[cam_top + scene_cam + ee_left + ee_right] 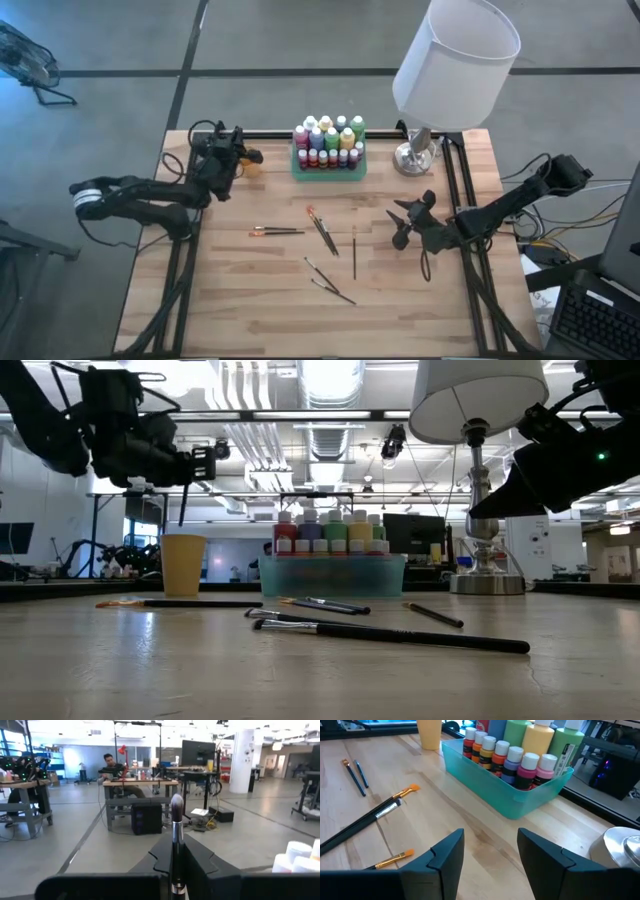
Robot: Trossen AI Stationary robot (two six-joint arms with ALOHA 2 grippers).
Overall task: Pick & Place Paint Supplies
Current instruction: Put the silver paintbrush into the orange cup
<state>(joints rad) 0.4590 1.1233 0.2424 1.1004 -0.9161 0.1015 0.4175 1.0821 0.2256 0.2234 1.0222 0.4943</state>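
Observation:
My left gripper [228, 160] hovers beside the small orange cup [251, 161], shut on a dark-handled paintbrush [176, 835]. In the low view, the brush handle [182, 505] hangs straight down over the cup [182, 565]. Several more paintbrushes [322, 232] lie flat on the wood in the middle of the table. The paint bottles [328, 140] stand in the green tray [297, 168] at the far edge. My right gripper [405, 225] is open, raised above the table to the right of the brushes, and touches nothing. My left gripper pinches the paintbrush between its two fingers, at the metal ferrule [175, 862] just below the bristles [176, 805]. The fingers are about level and lie across the brush. The brush is upright, bristles up, lifted clear, with its handle hanging below the fingers above the cup.
A table lamp with a white shade [455, 55] stands on its metal base [415, 157] at the far right, next to the tray. Bare wood lies toward the near edge. A person sits at a desk far off in the room [112, 767].

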